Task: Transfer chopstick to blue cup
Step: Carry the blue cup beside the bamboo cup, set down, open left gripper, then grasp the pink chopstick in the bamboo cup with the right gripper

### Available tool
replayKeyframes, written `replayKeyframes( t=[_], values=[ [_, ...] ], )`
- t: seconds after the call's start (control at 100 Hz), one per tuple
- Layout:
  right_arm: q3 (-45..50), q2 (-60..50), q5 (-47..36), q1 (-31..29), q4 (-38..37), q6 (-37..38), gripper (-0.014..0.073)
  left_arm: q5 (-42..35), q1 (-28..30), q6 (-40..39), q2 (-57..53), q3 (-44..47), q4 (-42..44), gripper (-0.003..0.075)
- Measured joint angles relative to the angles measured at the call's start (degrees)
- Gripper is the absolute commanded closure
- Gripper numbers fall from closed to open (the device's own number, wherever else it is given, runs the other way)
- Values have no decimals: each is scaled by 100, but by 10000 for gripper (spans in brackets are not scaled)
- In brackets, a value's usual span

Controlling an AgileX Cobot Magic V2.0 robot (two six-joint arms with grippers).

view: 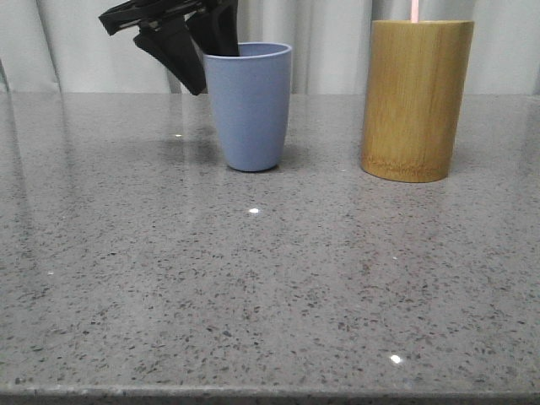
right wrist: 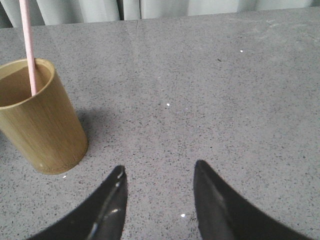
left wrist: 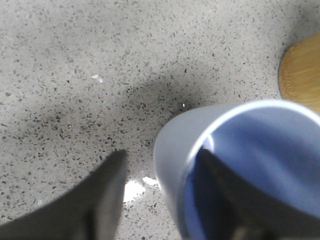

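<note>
The blue cup [view: 250, 105] stands upright at the back left of the table. My left gripper [view: 202, 59] is at its rim on the left side, open. In the left wrist view [left wrist: 161, 152] one finger is inside the cup [left wrist: 250, 150] and the other is outside its wall, with a gap to the wall. A pale pink chopstick [view: 415, 10] stands in the bamboo cylinder [view: 416, 99] at the back right. In the right wrist view the chopstick [right wrist: 29, 50] leans in the cylinder [right wrist: 42, 125]. My right gripper [right wrist: 160, 166] is open and empty above the table beside the cylinder.
The grey speckled tabletop [view: 270, 278] stretches from the cups to the front edge. Pale curtains [view: 76, 42] hang behind the table. The cup and the cylinder stand about a cup's width apart.
</note>
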Motion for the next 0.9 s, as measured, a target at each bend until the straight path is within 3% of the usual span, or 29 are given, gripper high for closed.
replayKeyframes(
  t=[0.39, 0.61, 0.74, 0.9],
  values=[
    [0, 0, -10, 0, 0, 0, 255, 0, 0, 0, -60, -399, -158, 281],
    [0, 0, -60, 0, 0, 0, 256, 0, 0, -174, -558, -396, 431, 312],
    [0, 0, -169, 0, 0, 0, 256, -38, 0, -391, -1000, -92, 982, 344],
    [-57, 118, -210, 81, 0, 0, 256, -571, 0, -690, -1872, 914, 1521, 363]
  ],
)
